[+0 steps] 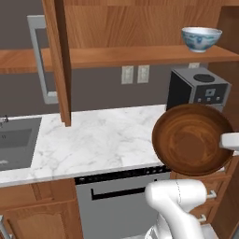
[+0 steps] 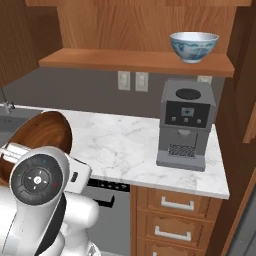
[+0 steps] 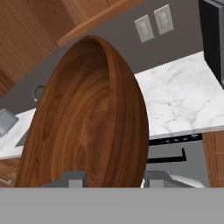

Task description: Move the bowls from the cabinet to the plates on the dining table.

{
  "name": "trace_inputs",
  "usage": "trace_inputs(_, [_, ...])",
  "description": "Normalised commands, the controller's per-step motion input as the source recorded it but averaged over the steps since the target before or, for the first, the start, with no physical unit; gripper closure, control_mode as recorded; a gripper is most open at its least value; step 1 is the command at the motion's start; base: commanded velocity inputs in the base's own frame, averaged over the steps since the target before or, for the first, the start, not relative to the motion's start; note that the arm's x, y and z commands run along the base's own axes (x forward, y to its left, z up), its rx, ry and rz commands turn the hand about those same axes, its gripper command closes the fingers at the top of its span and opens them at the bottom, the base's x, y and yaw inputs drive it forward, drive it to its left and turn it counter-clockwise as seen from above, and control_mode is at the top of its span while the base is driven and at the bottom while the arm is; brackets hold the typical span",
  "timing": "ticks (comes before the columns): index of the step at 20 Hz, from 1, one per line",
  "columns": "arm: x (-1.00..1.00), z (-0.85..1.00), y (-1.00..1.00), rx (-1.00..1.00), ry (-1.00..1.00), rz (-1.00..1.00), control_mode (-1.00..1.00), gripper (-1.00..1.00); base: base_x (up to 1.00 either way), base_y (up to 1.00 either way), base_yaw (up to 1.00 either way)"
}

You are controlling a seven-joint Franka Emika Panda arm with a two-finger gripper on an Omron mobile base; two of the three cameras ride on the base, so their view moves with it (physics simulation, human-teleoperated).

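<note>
A wooden shelf (image 2: 135, 61) of the cabinet runs across the upper part of both base views. The white bowl with blue patterning (image 2: 194, 46) stands upright on it, at the upper right of the frame, near the shelf's right end. Below, a marble bench (image 2: 125, 145) spans the middle. The grey and black coffee machine (image 2: 186, 124) stands on its right part, under the bowl.

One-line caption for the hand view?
Gripper clamps the dark wooden bowl by its rim, in front of the marble counter.
</note>
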Motion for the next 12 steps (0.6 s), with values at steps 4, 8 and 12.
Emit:
trace_inputs(4, [0.0,0.0,0.0,0.0,0.0,0.0,1.0,1.0,-0.27,0.05,0.04])
trace_inputs(8, [0.0,0.0,0.0,0.0,0.0,0.0,1.0,1.0,0.0,0.0,0.0])
trace_inputs(12, [0.0,0.0,0.0,0.0,0.0,0.0,1.0,1.0,0.0,0.0,0.07])
